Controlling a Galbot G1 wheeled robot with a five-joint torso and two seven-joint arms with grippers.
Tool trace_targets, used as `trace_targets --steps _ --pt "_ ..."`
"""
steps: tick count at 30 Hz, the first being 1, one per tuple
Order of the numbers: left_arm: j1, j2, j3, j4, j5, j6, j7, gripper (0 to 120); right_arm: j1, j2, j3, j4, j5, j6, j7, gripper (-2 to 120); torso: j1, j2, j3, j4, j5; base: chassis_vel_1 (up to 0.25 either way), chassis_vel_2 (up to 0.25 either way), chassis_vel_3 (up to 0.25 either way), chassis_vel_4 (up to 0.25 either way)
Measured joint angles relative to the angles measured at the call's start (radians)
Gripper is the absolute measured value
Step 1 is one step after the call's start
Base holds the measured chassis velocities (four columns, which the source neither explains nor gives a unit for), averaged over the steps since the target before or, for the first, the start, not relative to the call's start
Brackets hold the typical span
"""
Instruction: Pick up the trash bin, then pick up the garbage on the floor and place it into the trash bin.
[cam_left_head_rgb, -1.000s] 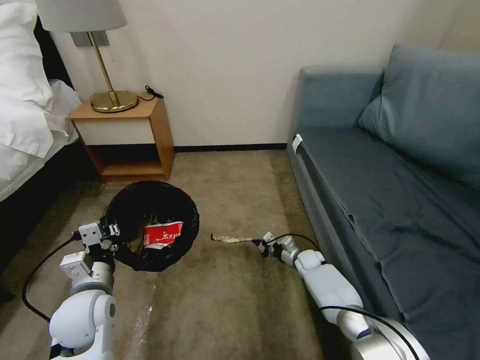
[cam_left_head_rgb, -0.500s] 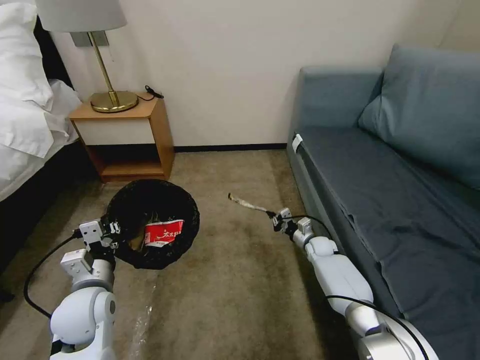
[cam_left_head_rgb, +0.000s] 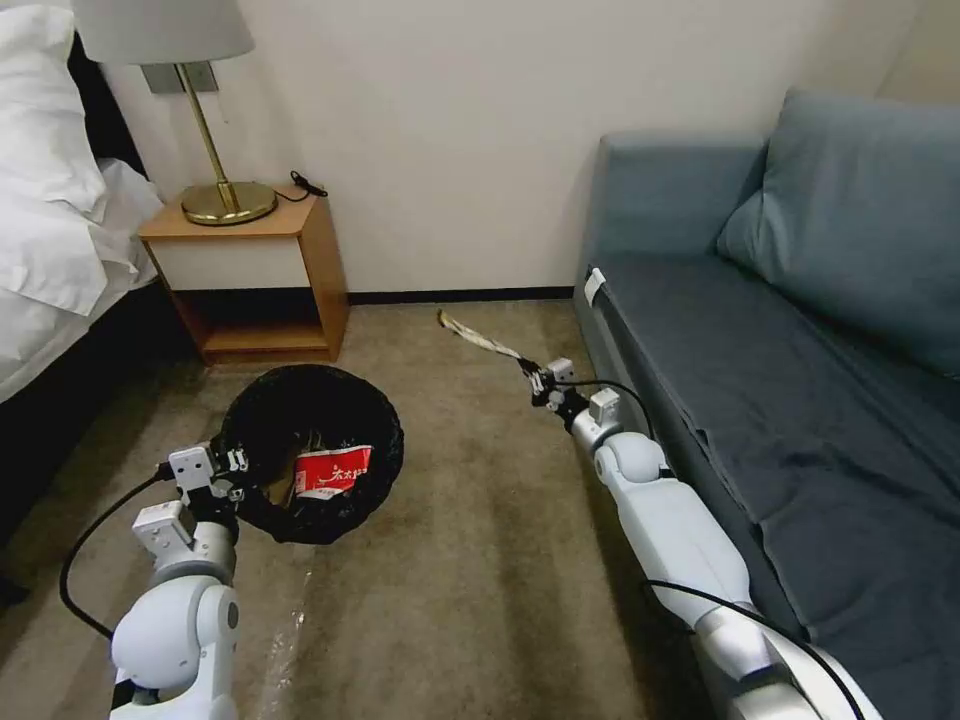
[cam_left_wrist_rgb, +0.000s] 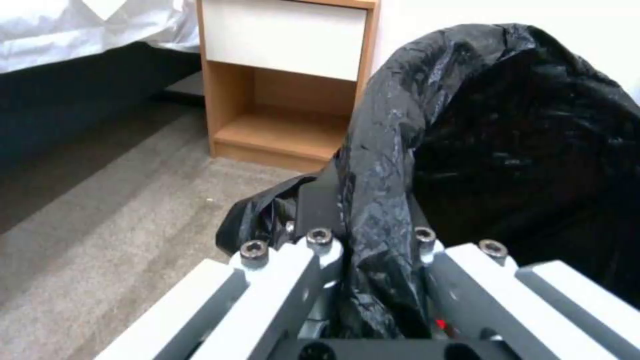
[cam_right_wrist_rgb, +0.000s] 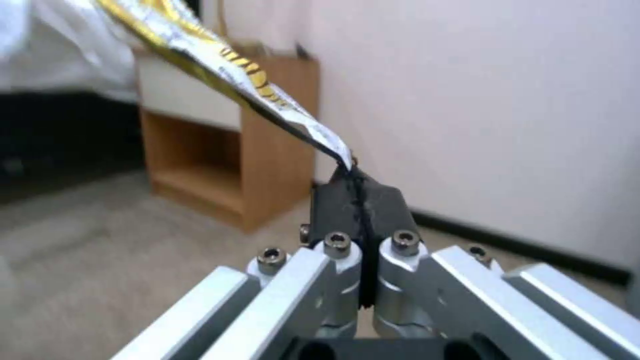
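Note:
The trash bin, its rim wrapped in a crinkly black bag, hangs tilted over the carpet at lower left, with my left gripper shut on the near rim. Inside it lie a red snack packet and some brownish litter. My right gripper is raised beside the sofa front and shut on one end of the long yellow-black wrapper, which sticks out toward the wall. In the right wrist view the wrapper rises from the closed fingertips.
A wooden nightstand with a brass lamp stands against the wall behind the bin. The bed is at the left, the blue sofa along the right. Open carpet lies between the arms.
My right gripper has lifted the wrapper off the carpet and carried it up and toward the wall. The bin and left gripper shifted slightly lower and rightward.

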Motion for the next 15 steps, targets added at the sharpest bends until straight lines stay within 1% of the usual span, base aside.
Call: trace_targets --steps 3,7,9,11,12,13,15 --pt "-0.002 -0.001 0.002 0.009 0.002 -0.002 0.0 4 -0.015 -0.008 -0.03 0.094 0.035 -0.02 0.023 0 0.0 0.0 0.0 0.0 -0.0002 0.0 0.0 0.0 0.0" --pt "-0.003 -0.001 0.003 0.01 0.002 -0.002 0.0 4 -0.024 -0.011 -0.049 0.146 0.045 -0.027 0.034 0 0.0 0.0 0.0 0.0 -0.0001 0.0 0.0 0.0 0.0" --pt "-0.006 0.0 0.003 0.011 0.002 -0.003 0.0 4 -0.036 -0.016 -0.077 0.221 0.063 -0.039 0.055 0 0.0 0.0 0.0 0.0 -0.0002 0.0 0.0 0.0 0.0" --pt "-0.007 0.001 0.003 0.011 0.002 -0.003 0.0 4 -0.039 -0.017 -0.088 0.244 0.07 -0.042 0.064 0 0.0 0.0 0.0 -0.0001 -0.0001 0.0 0.0 0.0 0.0" --pt "-0.01 0.002 0.003 0.011 0.001 -0.003 0.0 4 -0.046 -0.021 -0.122 0.313 0.091 -0.054 0.094 0 0.0 0.0 0.0 -0.0001 -0.0001 0.0 0.0 0.0 0.0" --pt "-0.01 0.002 0.003 0.011 0.001 -0.003 0.0 4 -0.046 -0.021 -0.122 0.313 0.091 -0.054 0.094 0 0.0 0.0 0.0 -0.0001 -0.0001 0.0 0.0 0.0 0.0" --pt "-0.01 0.002 0.003 0.011 0.001 -0.003 0.0 4 -0.051 -0.022 -0.171 0.402 0.118 -0.076 0.134 0 0.0 0.0 0.0 0.0 -0.0001 0.0 0.0 0.0 0.0"
